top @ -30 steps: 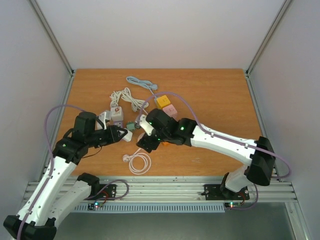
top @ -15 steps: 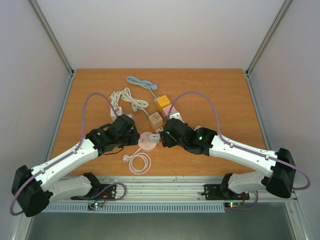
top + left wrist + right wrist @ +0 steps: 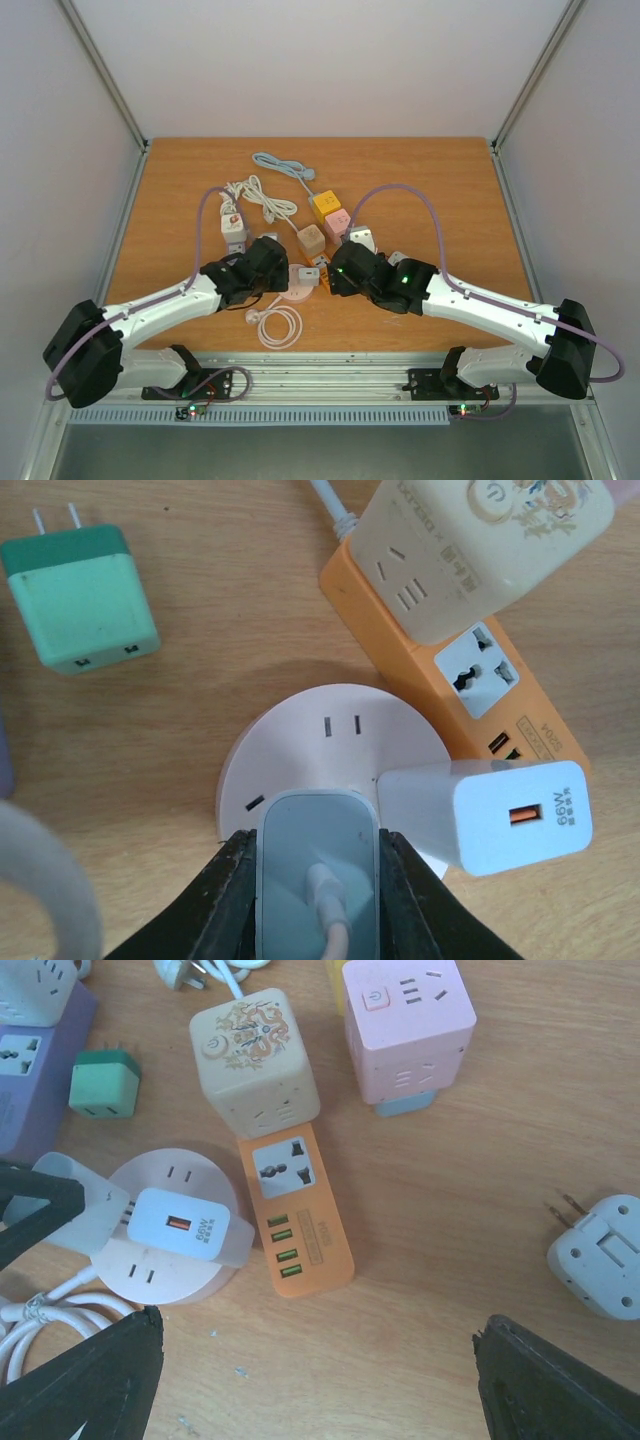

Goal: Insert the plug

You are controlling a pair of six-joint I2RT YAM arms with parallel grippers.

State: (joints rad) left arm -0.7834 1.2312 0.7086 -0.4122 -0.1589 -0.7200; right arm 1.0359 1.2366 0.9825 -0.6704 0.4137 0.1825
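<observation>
My left gripper [image 3: 318,842] is shut on a pale grey-white plug [image 3: 318,865] whose white cord runs back toward the camera. The plug sits over the near edge of a round pink socket [image 3: 330,742]; its prongs are hidden. A white 66W charger [image 3: 500,815] stands on that socket's right side. In the top view my left gripper [image 3: 274,268] is at the socket [image 3: 296,288]. My right gripper [image 3: 320,1325] is wide open and empty above bare table, just right of the socket [image 3: 150,1270]. It also shows in the top view [image 3: 336,276].
An orange power strip [image 3: 295,1220], a beige cube socket [image 3: 255,1055], a pink cube [image 3: 408,1025], a green charger [image 3: 103,1085], a purple strip [image 3: 35,1070] and a white adapter [image 3: 600,1255] crowd round the socket. A coiled white cord [image 3: 280,325] lies at the front.
My left arm has swung right, bringing the held plug over the round socket. My right arm has drawn back to the right of the socket and hovers open.
</observation>
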